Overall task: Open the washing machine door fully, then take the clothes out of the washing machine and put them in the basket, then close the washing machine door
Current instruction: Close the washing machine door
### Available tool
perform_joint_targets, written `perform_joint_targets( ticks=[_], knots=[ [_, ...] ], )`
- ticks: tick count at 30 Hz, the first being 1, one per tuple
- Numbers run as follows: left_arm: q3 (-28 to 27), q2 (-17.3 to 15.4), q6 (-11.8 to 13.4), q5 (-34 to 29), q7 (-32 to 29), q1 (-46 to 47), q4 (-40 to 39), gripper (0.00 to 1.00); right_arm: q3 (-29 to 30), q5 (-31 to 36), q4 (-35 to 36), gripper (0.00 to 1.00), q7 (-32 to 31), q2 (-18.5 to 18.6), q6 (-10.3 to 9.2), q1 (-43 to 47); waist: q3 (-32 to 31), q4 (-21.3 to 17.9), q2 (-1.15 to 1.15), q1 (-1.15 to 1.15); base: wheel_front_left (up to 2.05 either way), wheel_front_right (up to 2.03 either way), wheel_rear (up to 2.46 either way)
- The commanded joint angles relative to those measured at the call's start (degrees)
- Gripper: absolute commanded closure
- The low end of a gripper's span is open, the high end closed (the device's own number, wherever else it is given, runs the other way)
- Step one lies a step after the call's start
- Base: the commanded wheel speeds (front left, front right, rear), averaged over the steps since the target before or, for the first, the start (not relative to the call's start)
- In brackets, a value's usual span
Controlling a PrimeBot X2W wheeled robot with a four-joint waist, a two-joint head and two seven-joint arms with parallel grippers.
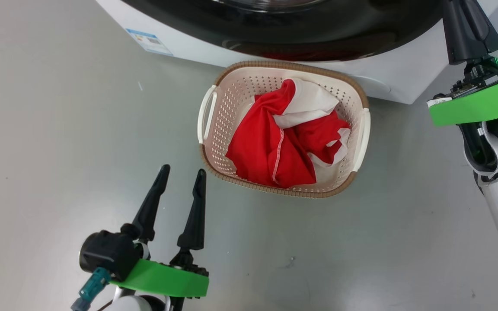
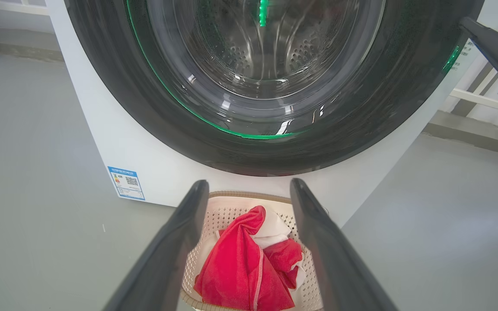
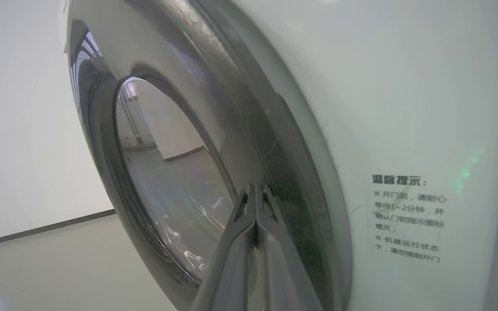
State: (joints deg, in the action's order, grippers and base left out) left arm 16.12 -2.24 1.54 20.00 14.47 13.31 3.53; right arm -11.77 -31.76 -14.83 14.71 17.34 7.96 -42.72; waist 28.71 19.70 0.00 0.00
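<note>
The basket (image 1: 363,129) stands on the floor just in front of the washing machine (image 1: 188,41), with the red and white clothes (image 1: 275,142) bunched inside it. The washing machine door (image 2: 115,95) lies against the machine's front, and the steel drum shows through its glass. My left gripper (image 1: 183,170) hovers open and empty to the left of the basket; in the left wrist view its fingers (image 2: 175,242) frame the basket (image 2: 218,216) and the clothes (image 2: 236,268). My right gripper (image 3: 255,188) is shut, its tips touching the door's black ring (image 3: 301,203) at the door's right edge (image 1: 465,26).
Grey floor (image 1: 59,151) spreads to the left of the basket and in front of it. A blue label (image 2: 126,182) sits low on the washer's front. The washer's white panel beside the door carries printed text (image 3: 409,216). A wall and skirting lie behind (image 2: 469,125).
</note>
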Motion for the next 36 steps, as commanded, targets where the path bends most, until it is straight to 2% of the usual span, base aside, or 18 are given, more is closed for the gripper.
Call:
perform_joint_targets(
  ticks=[1, 3, 6, 7, 8, 9, 20, 36],
  knots=[
    [-2.1, -0.6, -0.2, -0.1, 0.5, 0.1, -1.0, 0.0, -0.5, -0.2, 1.5, 1.0, 0.3, -0.8, -0.47, 1.0, -0.9, -0.6, 0.0, 0.0, 0.0, 0.0, 0.0],
    [-2.6, -0.6, -0.3, -0.4, 0.5, -0.2, -0.6, 0.0, -1.1, -0.2, 1.5, 1.0, 0.3, -1.0, -0.47, 2.2, -1.7, -1.1, 0.0, 0.0, 0.0, 0.0, 0.0],
    [-3.8, -0.6, -1.3, -1.5, 0.5, -1.1, 0.2, 0.0, -2.1, 0.1, 1.3, 0.56, 0.3, -1.4, -0.47, 5.3, -3.7, -2.5, 0.0, 0.0, 0.0, 0.0, 0.0],
    [-4.3, -0.6, -1.6, -1.8, 0.5, -1.4, 0.5, 0.0, -2.2, 0.2, 1.3, 0.37, 0.3, -1.5, -0.47, 6.1, -4.2, -2.9, 0.0, 0.0, 0.0, 0.0, 0.0],
    [-4.8, -0.6, -1.9, -2.1, 0.5, -1.6, 0.8, 0.0, -2.1, 0.3, 1.2, 0.07, 0.3, -1.6, -0.47, 6.9, -4.7, -3.3, 0.0, 0.0, 0.0, 0.0, 0.0],
    [-5.3, -0.6, -2.3, -2.4, 0.5, -1.8, 1.1, 0.0, -2.0, 0.3, 1.2, 0.0, 0.3, -1.7, -0.47, 7.8, -5.2, -3.7, 0.0, 0.0, 0.0, 0.0, 0.0],
    [-10.6, -0.6, -6.1, -4.8, 0.5, -3.4, 4.0, 0.0, -1.3, 1.2, 0.2, 0.0, 0.3, -2.1, -0.47, 16.5, -10.5, -8.2, 0.0, 0.0, 0.0, 0.0, 0.0],
    [-16.5, -0.6, -8.2, -8.4, 0.5, -6.1, 6.4, 0.0, 1.0, 1.9, 1.1, 0.0, 0.3, -2.6, -0.47, 28.0, -16.4, -13.9, 0.0, 0.0, 0.0, 0.0, 0.0]
  ],
)
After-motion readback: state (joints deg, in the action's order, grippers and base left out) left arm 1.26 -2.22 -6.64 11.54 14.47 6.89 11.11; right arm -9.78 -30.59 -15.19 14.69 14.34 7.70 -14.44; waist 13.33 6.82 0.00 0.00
